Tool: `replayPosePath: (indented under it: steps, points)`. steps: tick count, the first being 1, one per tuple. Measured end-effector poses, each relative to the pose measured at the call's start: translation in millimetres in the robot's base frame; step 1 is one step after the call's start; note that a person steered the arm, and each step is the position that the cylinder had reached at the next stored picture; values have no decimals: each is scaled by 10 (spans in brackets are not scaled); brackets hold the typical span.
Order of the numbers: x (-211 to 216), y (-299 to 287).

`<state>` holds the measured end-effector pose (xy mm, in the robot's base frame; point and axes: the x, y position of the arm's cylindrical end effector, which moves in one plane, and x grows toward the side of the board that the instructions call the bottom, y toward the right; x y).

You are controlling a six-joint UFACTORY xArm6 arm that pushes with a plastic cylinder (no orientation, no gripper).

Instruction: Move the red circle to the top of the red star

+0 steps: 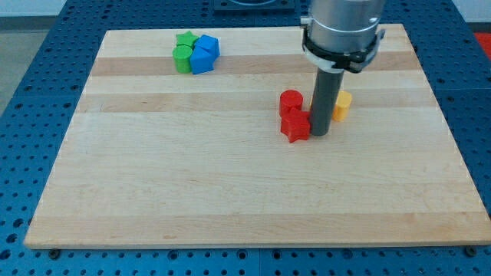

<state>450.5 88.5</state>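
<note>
My tip touches one red star; one red circle above.

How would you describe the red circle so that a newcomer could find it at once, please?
Start at the dark rod standing right of the wooden board's centre; my tip rests there. Two red blocks touch just to its left. The red circle is the round upper one, above the jagged red star.

my tip sits just right of the star, circle touching the star's top side; another block behind the rod, maybe touching.
</note>
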Motion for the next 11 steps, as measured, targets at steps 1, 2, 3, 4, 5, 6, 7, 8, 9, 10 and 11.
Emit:
replayPosePath:
  steps: [1,2,3,4,5,6,7,8,9,10,11]
  points:
    - [0,-219]
    - [-12,-429]
    - [-120,-744]
    - [-102,-967]
    - [-98,-550]
    - [-128,-126]
    - [-197,42]
    - [-374,42]
    - [-530,42]
    - [-518,-120]
    - [-404,-524]
